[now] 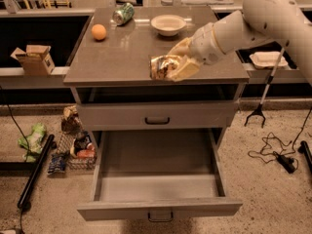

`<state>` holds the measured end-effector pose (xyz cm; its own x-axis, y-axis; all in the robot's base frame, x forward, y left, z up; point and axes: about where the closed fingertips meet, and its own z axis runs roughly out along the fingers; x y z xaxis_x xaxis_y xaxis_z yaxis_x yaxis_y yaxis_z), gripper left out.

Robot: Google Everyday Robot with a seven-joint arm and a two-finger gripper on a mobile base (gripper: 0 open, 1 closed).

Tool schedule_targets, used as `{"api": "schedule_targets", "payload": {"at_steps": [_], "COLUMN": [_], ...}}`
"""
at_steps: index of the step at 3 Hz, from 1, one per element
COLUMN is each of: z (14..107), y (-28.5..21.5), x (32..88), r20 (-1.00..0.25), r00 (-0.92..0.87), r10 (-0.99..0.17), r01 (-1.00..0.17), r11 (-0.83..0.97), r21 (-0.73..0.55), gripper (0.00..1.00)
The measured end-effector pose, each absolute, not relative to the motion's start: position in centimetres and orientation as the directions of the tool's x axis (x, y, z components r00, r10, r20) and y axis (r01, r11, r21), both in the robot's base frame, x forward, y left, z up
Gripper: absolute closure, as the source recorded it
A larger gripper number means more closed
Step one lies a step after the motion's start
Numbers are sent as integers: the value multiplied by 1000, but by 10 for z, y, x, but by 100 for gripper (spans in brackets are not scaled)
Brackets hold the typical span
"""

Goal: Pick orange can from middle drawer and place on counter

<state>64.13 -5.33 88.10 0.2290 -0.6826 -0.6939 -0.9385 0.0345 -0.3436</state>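
My gripper is shut on the orange can, a small can with a mottled orange-gold label. It holds the can lying on its side just over the front part of the counter. The white arm reaches in from the upper right. The middle drawer stands pulled open below, its grey floor bare.
On the counter stand an orange ball, a green-and-silver can on its side and a white bowl. The top drawer is closed. A cardboard box sits on the left ledge. Clutter and cables lie on the floor on both sides.
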Motion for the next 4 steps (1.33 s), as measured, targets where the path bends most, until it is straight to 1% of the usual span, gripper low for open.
{"api": "schedule_targets", "payload": {"at_steps": [1,2,3,4], "z": [902,917,925,925], "y": [-72,-105,-111,-111], "x": [690,738,751,751], "r20": [-716,-754,-769,-769], "r00": [189,103,80,80], "r10": [-672,-649,-634,-634], "r01": [-925,-889,-872,-872], "r11": [124,281,330,329], "r21": [-360,-363,-362,-362], "gripper": [100,100,100,100]}}
